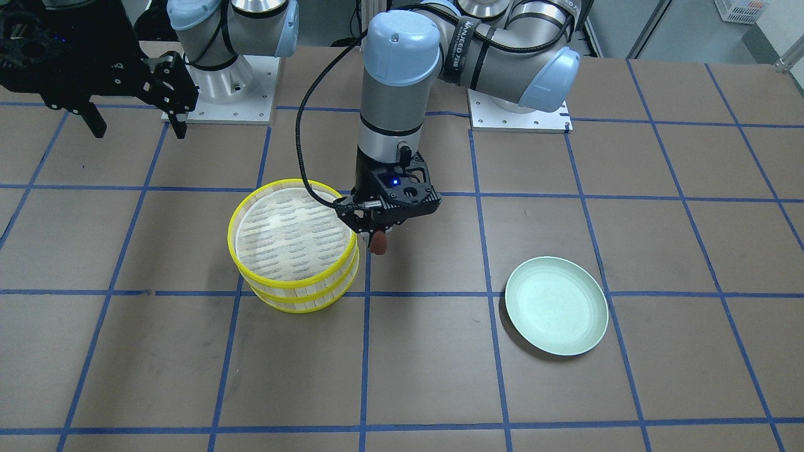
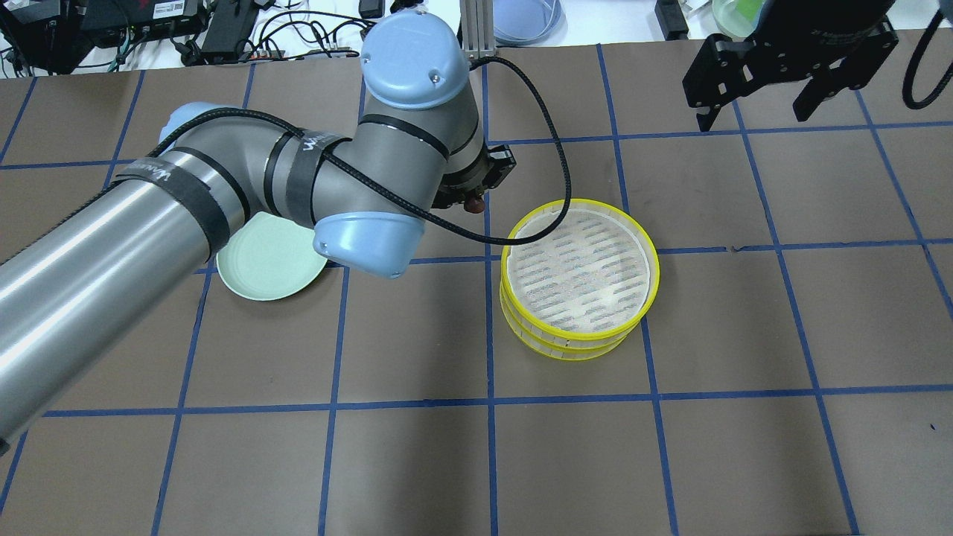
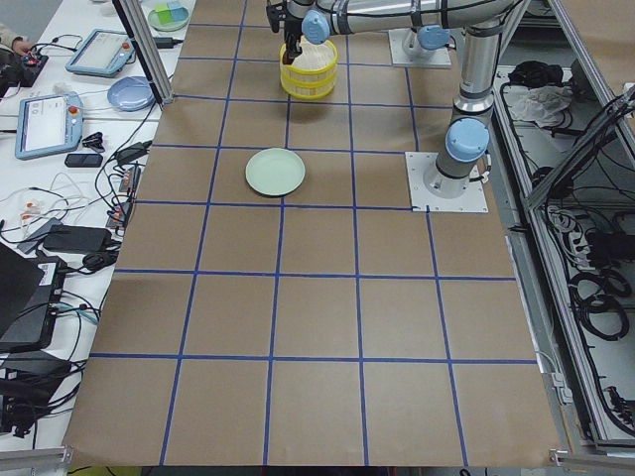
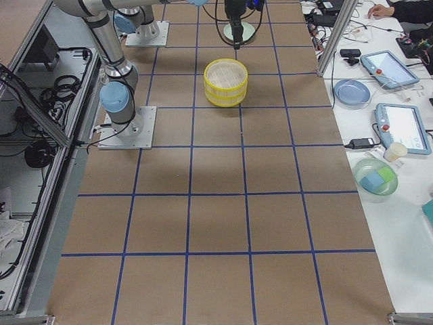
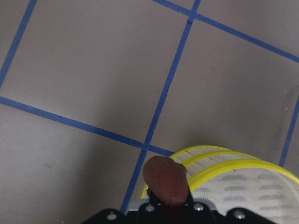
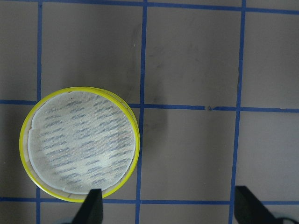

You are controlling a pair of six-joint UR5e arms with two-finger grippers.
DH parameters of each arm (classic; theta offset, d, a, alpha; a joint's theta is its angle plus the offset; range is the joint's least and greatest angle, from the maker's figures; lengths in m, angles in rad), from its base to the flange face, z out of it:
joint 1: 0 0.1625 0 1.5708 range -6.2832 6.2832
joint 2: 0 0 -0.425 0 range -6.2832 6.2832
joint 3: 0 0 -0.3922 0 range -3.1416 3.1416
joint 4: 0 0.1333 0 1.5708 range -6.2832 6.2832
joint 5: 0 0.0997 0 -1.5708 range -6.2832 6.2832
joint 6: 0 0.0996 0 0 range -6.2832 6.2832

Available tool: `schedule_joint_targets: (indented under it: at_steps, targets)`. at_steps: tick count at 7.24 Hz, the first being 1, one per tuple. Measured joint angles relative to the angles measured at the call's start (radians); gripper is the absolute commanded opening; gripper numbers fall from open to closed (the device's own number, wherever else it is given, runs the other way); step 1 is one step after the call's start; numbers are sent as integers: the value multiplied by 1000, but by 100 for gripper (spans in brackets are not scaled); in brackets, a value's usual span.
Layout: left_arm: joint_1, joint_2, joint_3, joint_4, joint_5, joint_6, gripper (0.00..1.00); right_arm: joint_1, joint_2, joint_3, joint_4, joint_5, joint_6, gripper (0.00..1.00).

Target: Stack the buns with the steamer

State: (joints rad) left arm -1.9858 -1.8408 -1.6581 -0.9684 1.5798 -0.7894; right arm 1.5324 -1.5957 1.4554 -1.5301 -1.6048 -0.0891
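The dark reddish-brown bun (image 1: 379, 243) hangs in my left gripper (image 1: 379, 235), which is shut on it just beside the steamer's rim and above the table. The bun also shows in the left wrist view (image 5: 166, 181) and the overhead view (image 2: 471, 202). The steamer (image 1: 301, 285) is a stack of yellow-rimmed tiers with a pale patterned liner on top, and its top tier holds nothing (image 2: 577, 335). The cream-white bun is out of view. My right gripper (image 1: 139, 129) is open and empty, high and away from the steamer (image 6: 81, 140).
A pale green round plate (image 1: 556, 306) lies empty on the table on the left arm's side; my left forearm partly covers it in the overhead view (image 2: 272, 260). Brown table with a blue tape grid. Operators' desks with devices lie beyond the far edge.
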Motion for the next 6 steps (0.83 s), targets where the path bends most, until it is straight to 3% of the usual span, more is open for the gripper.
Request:
schedule_joint_targets:
  at_steps: [1,2,3,4,6]
  targets:
    - [-41,-20,8,9,0,-64,5,-3,0,3,-17,0,-8,100]
    - [-77,-44,11,28,0,-115,31,-4,-1,6,-22,4,-10,100]
    - [-104,-69,11,50,0,-160,81,-3,-2,7,-24,8,-10,100]
    - [-122,-90,12,64,1,-184,92,-3,-2,8,-25,11,-10,100]
    - [-134,-111,12,72,3,-197,100,-3,-3,9,-24,14,-11,100]
